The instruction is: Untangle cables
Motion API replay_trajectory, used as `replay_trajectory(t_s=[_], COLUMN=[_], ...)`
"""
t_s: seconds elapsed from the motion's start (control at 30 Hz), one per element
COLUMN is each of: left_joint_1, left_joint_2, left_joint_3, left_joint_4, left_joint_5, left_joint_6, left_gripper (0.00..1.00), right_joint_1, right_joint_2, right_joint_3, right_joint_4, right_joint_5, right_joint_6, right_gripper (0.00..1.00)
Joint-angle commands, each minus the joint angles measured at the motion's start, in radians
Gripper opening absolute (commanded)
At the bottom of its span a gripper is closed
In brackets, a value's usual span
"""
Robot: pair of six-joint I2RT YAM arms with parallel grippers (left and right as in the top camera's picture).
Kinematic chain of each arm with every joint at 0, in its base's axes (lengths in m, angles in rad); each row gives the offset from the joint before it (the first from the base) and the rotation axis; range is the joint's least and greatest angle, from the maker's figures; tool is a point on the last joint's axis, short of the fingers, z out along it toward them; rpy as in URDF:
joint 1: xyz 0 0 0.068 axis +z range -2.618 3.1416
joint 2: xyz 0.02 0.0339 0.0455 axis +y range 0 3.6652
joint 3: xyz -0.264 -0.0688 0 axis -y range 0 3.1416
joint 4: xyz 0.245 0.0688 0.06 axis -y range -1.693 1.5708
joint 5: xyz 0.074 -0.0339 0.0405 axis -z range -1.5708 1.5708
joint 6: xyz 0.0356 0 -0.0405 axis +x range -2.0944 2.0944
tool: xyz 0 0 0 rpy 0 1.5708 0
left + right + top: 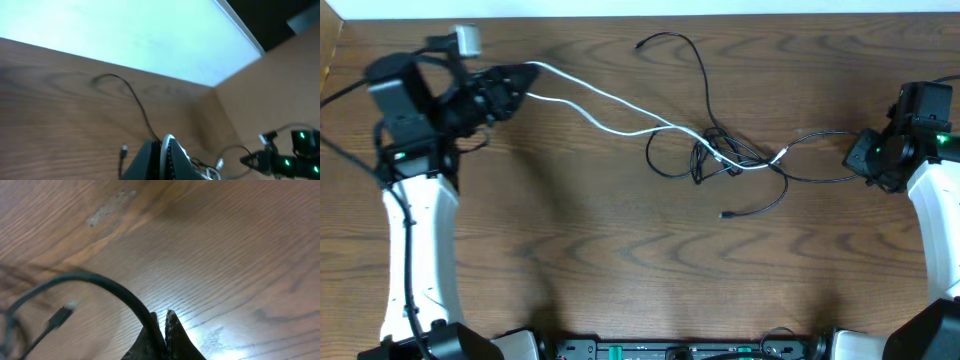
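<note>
Since the 2 arms sit at opposite ends of the tabletop [570, 260], each can pull its own cord away from the knot [725, 155] of cables lying near the middle. The left jaws are clamped on the white cable [610, 112] at a bend partway along it. The right jaws pinch a black cable [100, 280], likely to draw the tangle apart.

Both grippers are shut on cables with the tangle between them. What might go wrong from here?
1. The left gripper holds the white cable and the right gripper a black cable. Pulling them apart may cinch the knot tighter.
2. The black cable sits near the fingertips and may slip out.
3. The loose plug may snag in a loop.
</note>
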Motion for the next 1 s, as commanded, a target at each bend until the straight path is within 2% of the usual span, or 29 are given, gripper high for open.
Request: replay_trajectory(t_s=[0.0,0.27,0.43,0.7,0.97], left_joint_1=[0.092,0.273,0.333,0.328,0.238], left_joint_2=[-0.034,-0.034,-0.034,-0.034,-0.034], left_joint_3=[0.009,0.009,0.009,0.009,0.009], left_joint_4=[0.009,0.010,0.010,0.009,0.010], left_joint_5=[0.042,0.072,0.128,0.164,0.186], left_joint_6=[-0.023,-0.067,-0.068,-0.079,-0.082], left_gripper=[0.08,0.08,0.08,0.07,0.08], right_joint_1=[-0.001,-0.007,-0.012,-0.011,-0.011], right_joint_2=[-0.004,-0.004,0.000,0.000,0.000], right_joint_3=[-0.001,-0.001,-0.001,-0.001,-0.001], right_joint_4=[-0.004,-0.011,-0.011,0.006,0.185], right_joint_5=[0.097,0.144,0.143,0.073,-0.140], right_joint_6=[0.025,0.053,0.055,0.029,0.021], right_gripper=[0.01,0.01,0.01,0.01,0.01])
